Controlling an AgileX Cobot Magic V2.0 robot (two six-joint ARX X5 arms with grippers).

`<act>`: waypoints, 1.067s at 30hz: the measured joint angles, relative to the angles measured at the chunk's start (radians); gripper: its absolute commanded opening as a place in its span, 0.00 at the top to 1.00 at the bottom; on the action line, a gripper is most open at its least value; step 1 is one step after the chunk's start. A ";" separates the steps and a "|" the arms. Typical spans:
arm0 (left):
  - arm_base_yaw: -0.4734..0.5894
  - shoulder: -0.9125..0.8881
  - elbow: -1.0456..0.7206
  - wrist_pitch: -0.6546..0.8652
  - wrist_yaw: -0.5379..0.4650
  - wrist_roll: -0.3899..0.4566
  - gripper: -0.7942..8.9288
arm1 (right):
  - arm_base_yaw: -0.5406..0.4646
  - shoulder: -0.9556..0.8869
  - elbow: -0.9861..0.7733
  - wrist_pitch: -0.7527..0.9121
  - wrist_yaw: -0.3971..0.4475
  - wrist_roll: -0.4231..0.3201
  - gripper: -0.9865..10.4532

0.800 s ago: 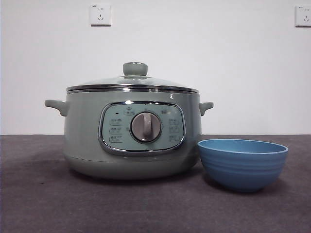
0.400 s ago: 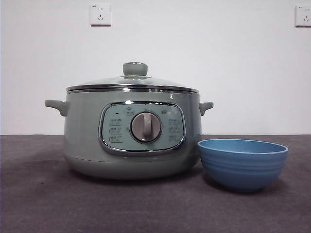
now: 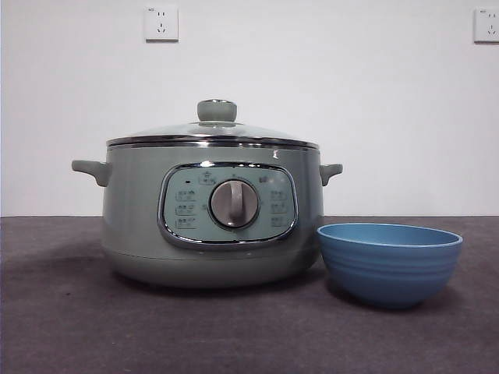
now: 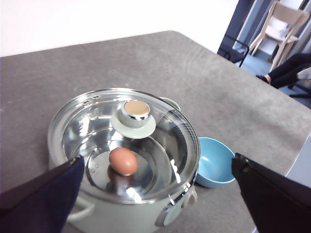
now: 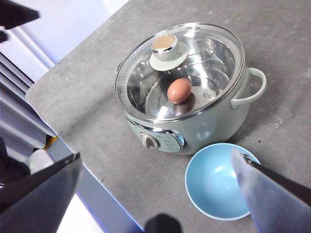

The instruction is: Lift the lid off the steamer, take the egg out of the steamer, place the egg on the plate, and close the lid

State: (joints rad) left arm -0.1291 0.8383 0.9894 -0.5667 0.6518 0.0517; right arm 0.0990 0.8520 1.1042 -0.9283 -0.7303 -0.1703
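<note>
Nothing has shifted across the last second: in the front view the steamer (image 3: 212,214), its lid (image 3: 212,134) and the plate (image 3: 390,263) sit exactly as they did before, and no arm has entered that view. So the task is still at its very start, with all 4 steps ahead.

The lid rests closed on the steamer, knob (image 4: 135,110) up. Through the glass the egg (image 4: 123,161) lies on the steel floor of the pot, near its middle. The plate, a blue bowl, stands empty just beside the steamer on the control-panel side, toward the front edge of the table (image 3: 62,327).

Both arms hang high above the table. The left gripper (image 4: 155,194) has its jaws spread wide and grips nothing; the right gripper (image 5: 160,189) is likewise wide open and empty. The first move should be a descent onto the knob, probably by whichever arm is nearer to it.
</note>
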 measured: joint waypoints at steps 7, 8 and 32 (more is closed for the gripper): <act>-0.119 0.153 0.000 0.175 -0.113 0.000 0.34 | 0.000 0.011 0.000 0.002 0.000 0.006 0.44; -0.134 0.177 0.000 0.199 -0.128 0.000 0.34 | 0.000 0.013 0.000 0.002 0.001 0.007 0.44; -0.322 0.692 0.175 0.412 -0.332 0.052 0.34 | 0.000 0.063 0.000 0.002 0.002 0.010 0.44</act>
State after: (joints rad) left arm -0.4511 1.5299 1.1648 -0.1543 0.3202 0.1040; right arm 0.0990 0.9150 1.1042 -0.9260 -0.7288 -0.1608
